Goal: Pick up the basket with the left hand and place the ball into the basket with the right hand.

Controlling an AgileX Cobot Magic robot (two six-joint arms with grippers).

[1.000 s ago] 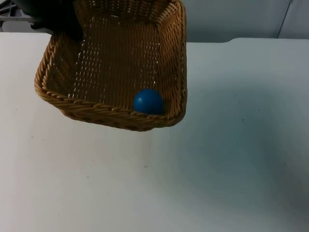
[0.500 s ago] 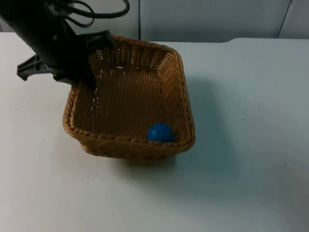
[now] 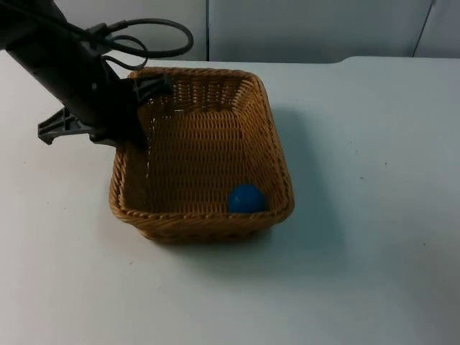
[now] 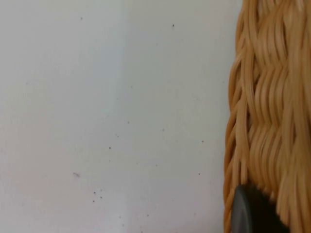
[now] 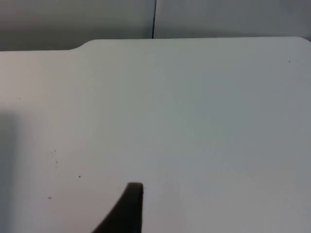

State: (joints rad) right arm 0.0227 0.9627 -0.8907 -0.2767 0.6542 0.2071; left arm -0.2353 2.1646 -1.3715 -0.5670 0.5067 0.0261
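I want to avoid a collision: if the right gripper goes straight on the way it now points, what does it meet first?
Probably only the white table top. In the right wrist view, bare surface lies ahead of the right gripper's black fingertip, up to the grey partition wall. Depth is unclear.

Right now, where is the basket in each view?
Top view: basket left of centre, ball in its near right corner, left gripper on its far left rim.
Left wrist view: its woven wall beside the left gripper's fingertip.
Right wrist view: right gripper waits over the table.
Shared landmark: the white table.
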